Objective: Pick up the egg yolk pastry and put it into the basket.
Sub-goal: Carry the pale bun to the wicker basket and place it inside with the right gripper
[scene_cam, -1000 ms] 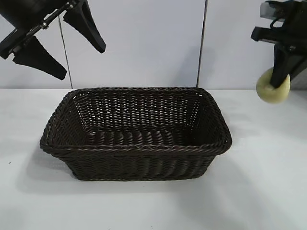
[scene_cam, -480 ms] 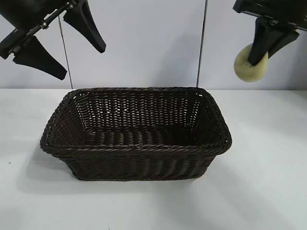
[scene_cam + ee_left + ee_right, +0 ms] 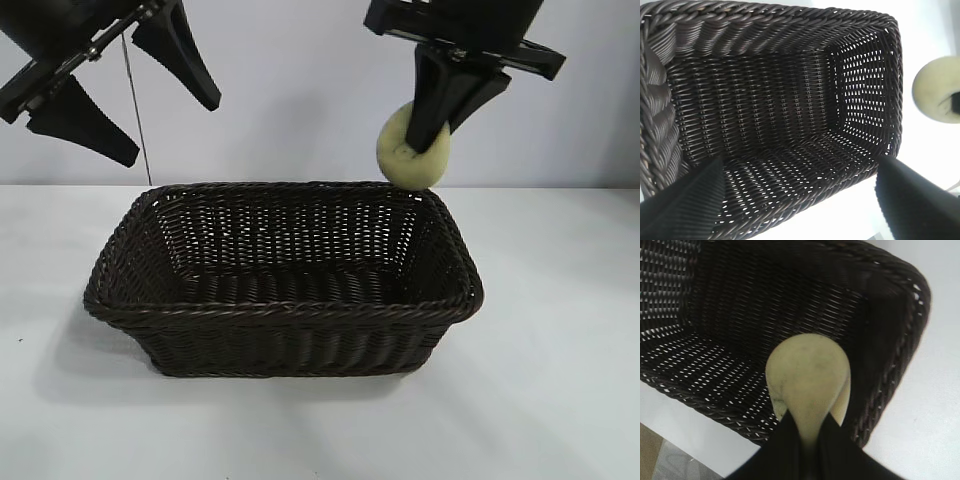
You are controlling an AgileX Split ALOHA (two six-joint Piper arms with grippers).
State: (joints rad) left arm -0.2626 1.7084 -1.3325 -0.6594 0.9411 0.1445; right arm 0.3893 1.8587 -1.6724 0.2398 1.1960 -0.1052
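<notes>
Plainly the pastry (image 3: 410, 150) is light and soft; the pinch dents it, so a gentle hold across its middle suits. Right end effector (image 3: 432, 138) is clamped on it, hanging above the basket (image 3: 285, 308) rim at two o'clock. Left end effector (image 3: 135, 100) hangs spread wide and empty at ten o'clock.

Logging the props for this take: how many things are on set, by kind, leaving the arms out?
Egg yolk pastry: 1, held up in the right pincer
Basket: 1, on the white table, nothing in it
Total: 2
</notes>
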